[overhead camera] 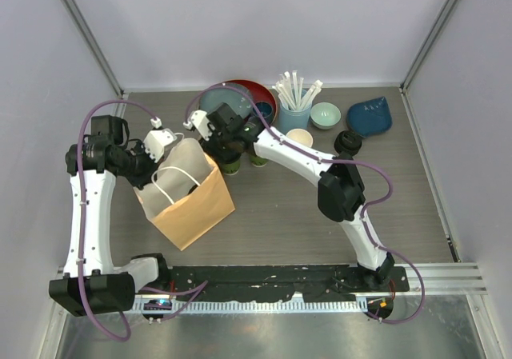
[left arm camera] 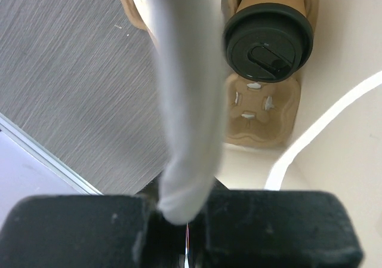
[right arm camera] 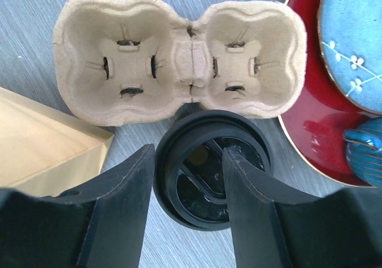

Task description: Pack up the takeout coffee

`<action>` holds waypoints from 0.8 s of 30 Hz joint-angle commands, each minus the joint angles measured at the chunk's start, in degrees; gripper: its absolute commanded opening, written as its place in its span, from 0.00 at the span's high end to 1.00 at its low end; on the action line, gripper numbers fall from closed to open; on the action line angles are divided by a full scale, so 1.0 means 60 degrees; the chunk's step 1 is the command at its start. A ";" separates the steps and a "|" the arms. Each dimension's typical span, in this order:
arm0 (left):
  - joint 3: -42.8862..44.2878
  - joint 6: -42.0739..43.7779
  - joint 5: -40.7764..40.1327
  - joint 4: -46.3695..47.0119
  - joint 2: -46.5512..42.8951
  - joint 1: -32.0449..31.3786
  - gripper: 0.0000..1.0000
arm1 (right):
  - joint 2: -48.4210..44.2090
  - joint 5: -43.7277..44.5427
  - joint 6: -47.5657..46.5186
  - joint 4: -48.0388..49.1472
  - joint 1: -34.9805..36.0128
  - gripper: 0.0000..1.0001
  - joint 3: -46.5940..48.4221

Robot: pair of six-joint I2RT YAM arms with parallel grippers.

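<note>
Showing best wrist-side, brown cup [left arm camera: 268, 38] in bag [left arm camera: 352, 59]

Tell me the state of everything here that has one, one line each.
paper bag, standing open
left gripper, shut on bag handle
brown cup, lidded, seated in a carrier, neighbouring slot empty
second cup, lidded, upright on table
table carrier, both slots empty
right gripper, open astride second cup's lid

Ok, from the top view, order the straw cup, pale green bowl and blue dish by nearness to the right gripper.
1. straw cup, just right of the right gripper.
2. pale green bowl, further right along the back.
3. blue dish, far right, near the back corner.
</note>
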 commanded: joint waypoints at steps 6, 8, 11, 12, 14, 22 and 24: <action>-0.0112 0.0116 0.0162 -0.3065 0.0060 0.0044 1.00 | 0.0296 0.0180 -0.0077 0.0110 0.0252 0.58 0.0293; -0.0098 0.0116 0.0176 -0.3080 0.0060 0.0044 1.00 | 0.0267 0.0180 -0.0048 0.0066 0.0252 0.70 0.0264; -0.0112 0.0116 0.0235 -0.3080 0.0074 0.0044 1.00 | 0.0107 0.0180 0.0011 0.0007 0.0252 0.87 0.0205; -0.0098 0.0116 0.0235 -0.3080 0.0074 0.0044 1.00 | 0.0048 0.0180 0.0011 -0.0008 0.0237 0.92 0.0191; -0.0069 0.0116 0.0264 -0.3080 0.0060 0.0044 1.00 | -0.0113 0.0180 0.0011 -0.0008 0.0237 0.96 0.0132; -0.0054 0.0116 0.0352 -0.3080 0.0045 0.0044 1.00 | -0.0582 -0.0039 0.0391 0.0050 0.0237 0.99 0.0176; -0.0068 0.0116 0.0367 -0.3080 0.0016 0.0044 1.00 | -0.0743 -0.0098 0.0479 0.0167 0.0208 0.99 0.0205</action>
